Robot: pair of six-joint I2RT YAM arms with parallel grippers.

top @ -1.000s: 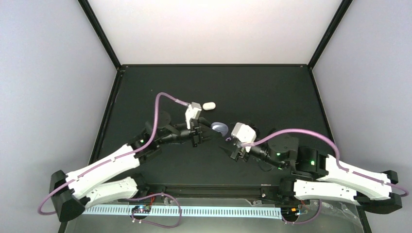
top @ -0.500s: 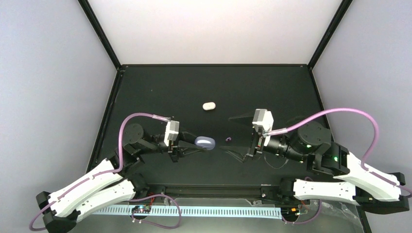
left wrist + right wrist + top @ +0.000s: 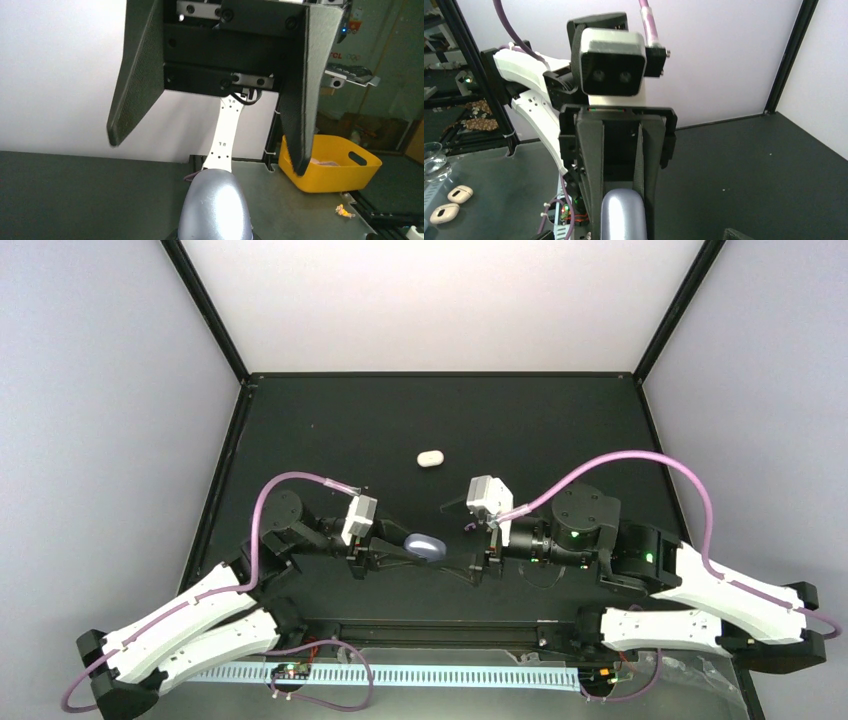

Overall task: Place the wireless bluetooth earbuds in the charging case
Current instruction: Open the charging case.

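The purple case point(image 3: 424, 545) seemingly blocks the middle; open room surrounds the lone white case point(image 3: 430, 458).

Both arms stretch low toward each other, wrists facing. The left gripper point(image 3: 414, 548) pinches a purple case point(image 3: 428, 542); the right gripper point(image 3: 460, 542) stands wide apart just before it.

Both arms wore white shells, the left arm point(image 3: 190, 605) and the right arm point(image 3: 740, 585) alike, with chunky black joints between, and a green light point(image 3: 648, 558) glowed on the right one. A purple cable point(image 3: 262, 502) ran off the left arm, and a second purple cable point(image 3: 640, 455) off the right. The left gripper point(image 3: 621, 220) carried a white camera box point(image 3: 613, 62) with two dark lenses above flat black fingers point(image 3: 593, 165). The right gripper point(image 3: 207, 157) showed grainy black pads point(image 3: 140, 75) and round screw heads point(image 3: 227, 15) on its black mount.
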